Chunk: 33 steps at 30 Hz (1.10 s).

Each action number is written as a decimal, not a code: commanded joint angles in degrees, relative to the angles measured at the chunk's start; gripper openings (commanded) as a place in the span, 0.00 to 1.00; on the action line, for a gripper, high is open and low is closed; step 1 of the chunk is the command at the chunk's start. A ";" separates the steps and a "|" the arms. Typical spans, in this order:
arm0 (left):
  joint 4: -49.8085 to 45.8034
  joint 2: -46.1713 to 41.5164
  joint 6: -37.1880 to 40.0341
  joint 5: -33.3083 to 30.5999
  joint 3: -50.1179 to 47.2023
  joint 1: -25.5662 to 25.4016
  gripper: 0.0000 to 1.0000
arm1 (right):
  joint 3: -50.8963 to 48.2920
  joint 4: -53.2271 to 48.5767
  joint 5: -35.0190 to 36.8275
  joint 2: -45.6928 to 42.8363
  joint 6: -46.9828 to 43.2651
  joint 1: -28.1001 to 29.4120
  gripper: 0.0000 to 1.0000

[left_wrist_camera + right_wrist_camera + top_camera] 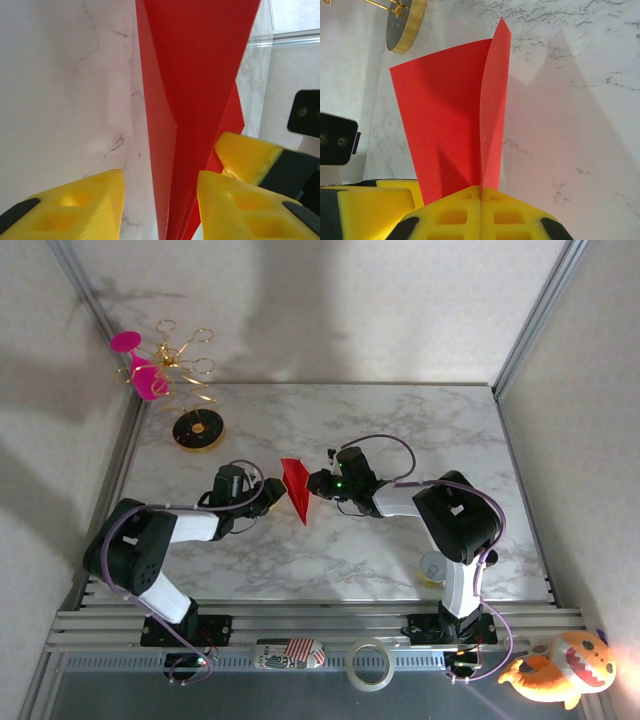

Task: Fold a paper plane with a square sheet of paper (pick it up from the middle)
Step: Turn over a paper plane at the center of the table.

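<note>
Paper (296, 488), red and creased to a long point, stood on edge over the middle of the table (400, 430), between your two arms. On its left, your left gripper (159, 175) straddled the folded layers with its jaws partly apart. One finger (75, 205) stood clear of the sheet, so it gripped nothing yet. On its right, your right gripper (481, 190) was clamped tight on the crease, probably to keep the fold upright for the left to pinch.
</note>
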 commanded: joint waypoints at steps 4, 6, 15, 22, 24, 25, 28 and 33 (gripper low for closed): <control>0.01 2.24 0.47 -1.97 3.60 -0.43 0.39 | -0.56 0.72 -0.72 1.42 -0.24 -0.05 0.01; -1.42 3.19 1.32 -2.85 4.71 -0.40 0.36 | -0.43 0.46 -0.75 1.43 -0.33 -0.10 0.01; -1.12 6.97 1.63 -2.02 7.26 -0.38 0.25 | -0.30 0.06 -0.93 1.73 -0.53 -0.10 0.01; -2.04 8.68 1.94 -2.15 8.22 -0.41 0.16 | 0.04 -0.59 -0.73 2.15 -0.60 -0.18 0.02; -2.13 8.98 1.97 -2.15 8.31 -0.44 0.15 | 0.32 -1.20 -0.64 2.26 -0.70 -0.27 0.05; -2.04 9.00 2.04 -2.15 8.31 -0.41 0.15 | 0.44 -1.46 -0.56 2.30 -0.79 -0.40 0.06; -2.45 9.07 2.68 -2.24 8.52 -0.41 0.12 | 1.69 -3.37 -0.88 2.93 -1.67 -0.84 0.11; -2.99 9.55 3.51 -1.98 9.44 -0.34 0.06 | 4.29 -7.05 -1.57 4.43 -3.34 -1.41 0.17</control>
